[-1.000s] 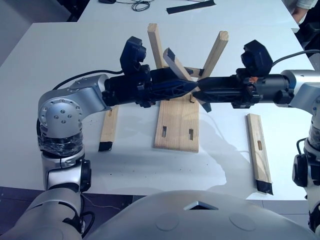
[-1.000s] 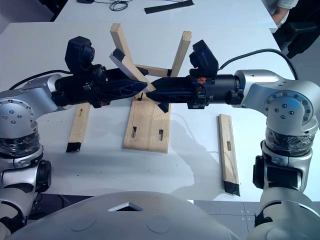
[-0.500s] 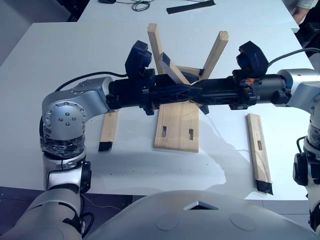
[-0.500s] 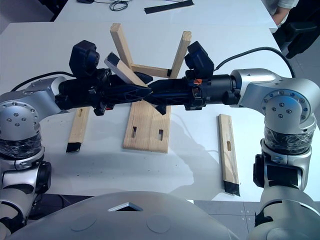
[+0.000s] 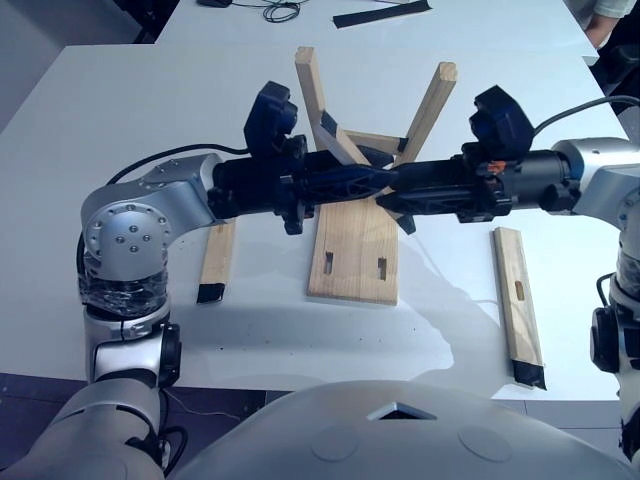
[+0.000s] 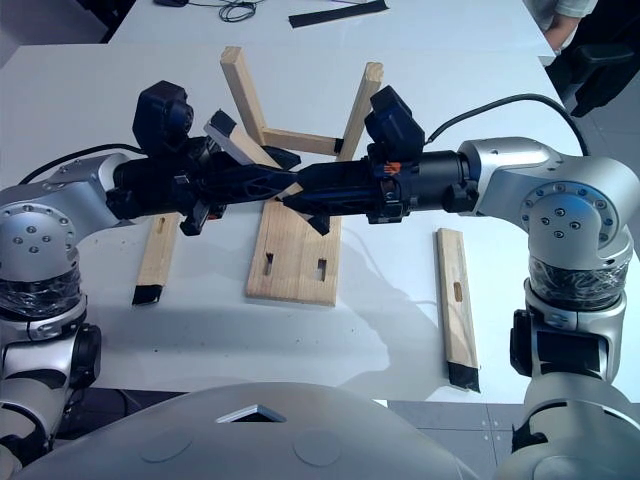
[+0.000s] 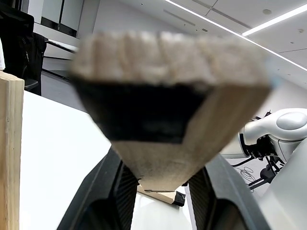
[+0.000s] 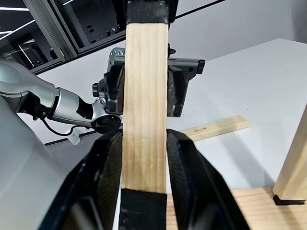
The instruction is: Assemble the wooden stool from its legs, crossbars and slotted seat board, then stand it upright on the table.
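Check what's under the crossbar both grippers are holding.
The slotted seat board lies flat on the table beneath the crossbar, its two near slots showing. The left gripper and right gripper cover its middle, so nothing there can be checked.

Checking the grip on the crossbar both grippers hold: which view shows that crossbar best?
Right wrist view: the held crossbar runs lengthwise between the fingers of the right gripper, the left gripper clamping it farther along. Left wrist view shows its black-tipped end close up; in the eye views both grippers largely cover it.
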Controlling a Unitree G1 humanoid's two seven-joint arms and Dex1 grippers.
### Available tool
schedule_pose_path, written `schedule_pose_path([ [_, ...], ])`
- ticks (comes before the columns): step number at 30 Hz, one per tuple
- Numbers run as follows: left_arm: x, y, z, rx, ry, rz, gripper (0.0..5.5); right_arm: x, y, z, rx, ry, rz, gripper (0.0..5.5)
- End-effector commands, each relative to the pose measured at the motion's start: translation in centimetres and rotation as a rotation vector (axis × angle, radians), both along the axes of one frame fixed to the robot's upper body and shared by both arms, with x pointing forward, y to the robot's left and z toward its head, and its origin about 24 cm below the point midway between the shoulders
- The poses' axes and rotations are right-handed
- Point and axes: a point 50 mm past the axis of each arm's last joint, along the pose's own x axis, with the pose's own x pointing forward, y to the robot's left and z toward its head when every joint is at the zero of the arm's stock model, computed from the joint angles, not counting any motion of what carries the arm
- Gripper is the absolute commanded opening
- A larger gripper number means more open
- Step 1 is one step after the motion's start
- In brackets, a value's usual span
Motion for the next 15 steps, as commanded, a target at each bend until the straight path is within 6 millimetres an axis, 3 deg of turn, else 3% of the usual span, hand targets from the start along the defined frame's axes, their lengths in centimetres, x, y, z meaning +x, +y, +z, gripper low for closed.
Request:
schedule_pose_path([
  [1,-0.1,0.2,-0.1,0.017,-0.020,0.004,1.34,-0.1,-0.2,-0.7,-0.087,-0.017,-0.026,1.30],
  [11,1.4,1.7,0.5,0.047,-0.063,0.090,1.30,-0.4,-2.3,-3.8,-0.261,-0.077,-0.115,2.86],
  [15,1.8,2.7,0.4,0.152,-0.118,0.167,1.30,-0.1,-3.4,-5.1,-0.331,-0.106,-0.194,3.45],
])
